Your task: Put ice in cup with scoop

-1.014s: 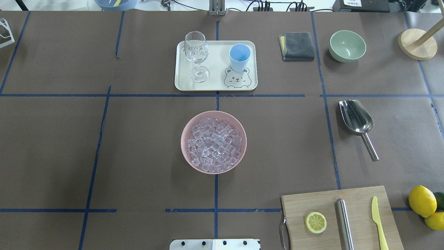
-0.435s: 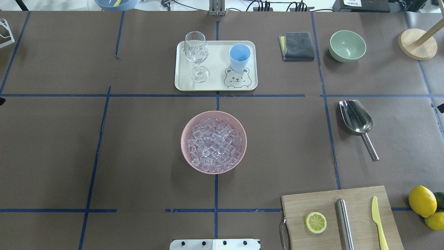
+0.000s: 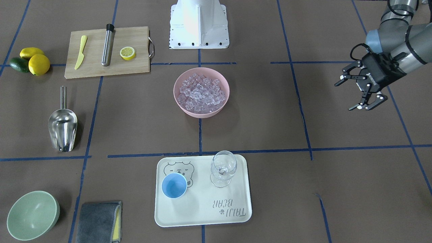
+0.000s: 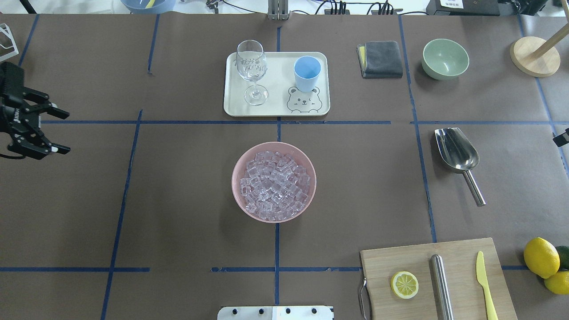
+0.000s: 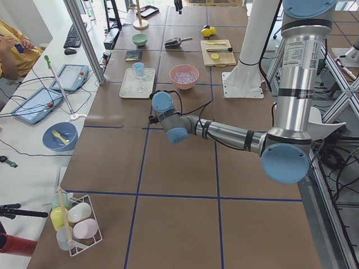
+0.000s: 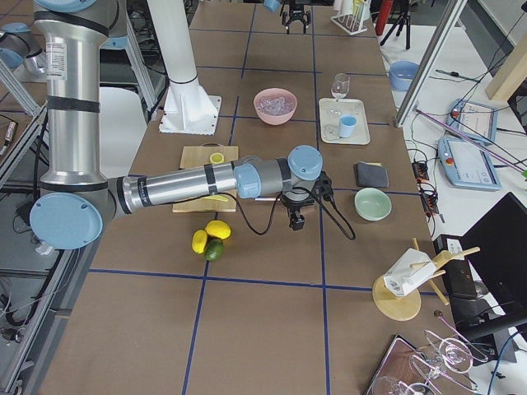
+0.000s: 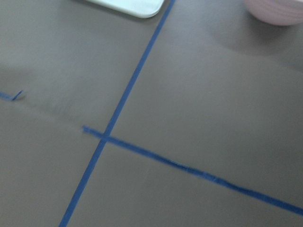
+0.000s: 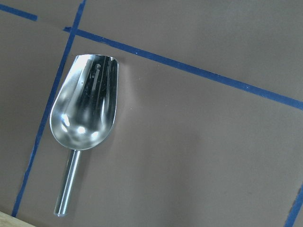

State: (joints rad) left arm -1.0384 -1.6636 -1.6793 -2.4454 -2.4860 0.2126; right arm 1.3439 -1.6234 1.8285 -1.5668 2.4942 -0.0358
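we see the left gripper (image 4: 60, 133) over bare table at the left edge, its fingers spread wide and empty. the right gripper (image 6: 293, 218) hangs at the right edge; we cannot tell its fingers' spacing. the white tray (image 4: 278, 89) lies at the far middle and the pink bowl (image 4: 234, 178) at the centre. the scoop (image 4: 458, 151), shiny steel with a thin rod handle, lies trough-up on the right. the cup (image 4: 307, 73), small and light blue, stands on the tray. the ice (image 4: 274, 184), glassy pinkish cubes, fills the bowl.
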